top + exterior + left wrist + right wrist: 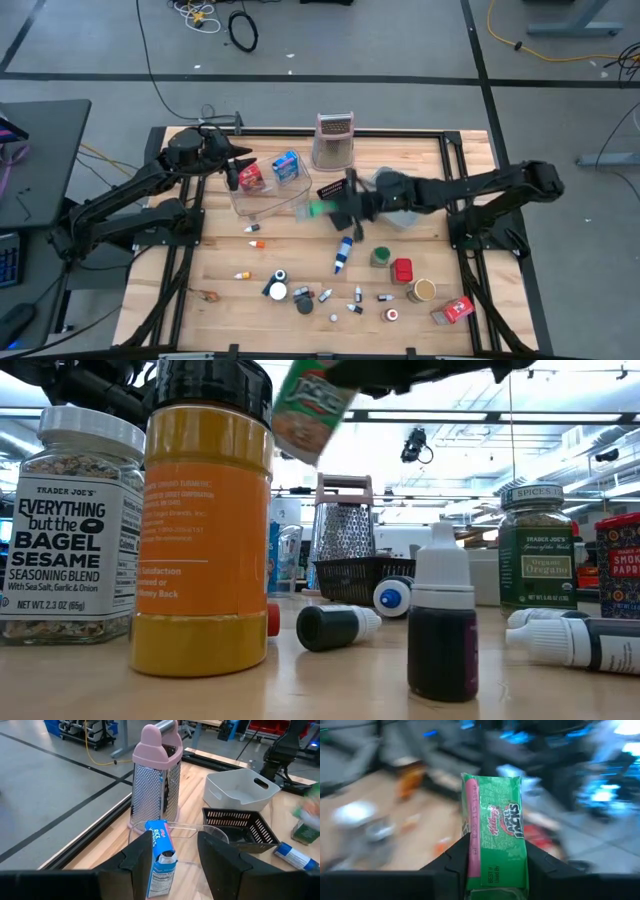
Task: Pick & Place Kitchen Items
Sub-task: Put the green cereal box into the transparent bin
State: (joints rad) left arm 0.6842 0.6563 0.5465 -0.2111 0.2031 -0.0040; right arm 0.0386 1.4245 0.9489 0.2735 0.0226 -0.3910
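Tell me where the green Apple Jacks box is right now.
The green Apple Jacks box is held in the right gripper, in the air mid-table, between the clear tray and the black mesh basket.

From my station I count two arms over the table, each with one gripper: the left gripper (243, 170) and the right gripper (335, 212). Cereal boxes come to four: one green box (495, 837) in the right gripper, one blue box (286, 166) and one red box (250, 178) in the single clear tray (268, 203), plus another red box (455, 309). I see one grater (334, 141), one mesh basket (239, 824), one grey bin (240, 791), and one blue-white bottle (343, 254). Three small cans sit together: green (380, 257), red (402, 270), tan (423, 290). The tiny vials are too small for me to count surely.
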